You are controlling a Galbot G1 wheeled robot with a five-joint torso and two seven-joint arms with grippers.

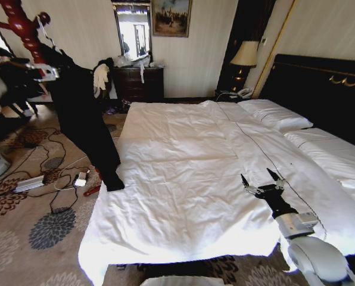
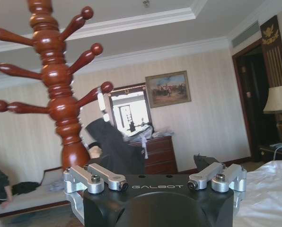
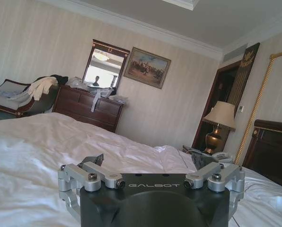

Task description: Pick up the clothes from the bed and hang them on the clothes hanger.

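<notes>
The clothes, a long black garment, hang from the clothes hanger, a reddish-brown wooden stand at the far left, and trail down to the left edge of the bed. In the left wrist view the clothes drape from a ball-tipped peg of the clothes hanger. My left gripper is raised next to the stand and the garment's top; it is open and holds nothing. My right gripper hovers open over the white duvet at the bed's near right, as the right wrist view also shows.
Cables and a power strip lie on the patterned carpet left of the bed. A dark dresser with a mirror stands against the far wall, pale garments beside it. A lamp and black headboard stand at the right.
</notes>
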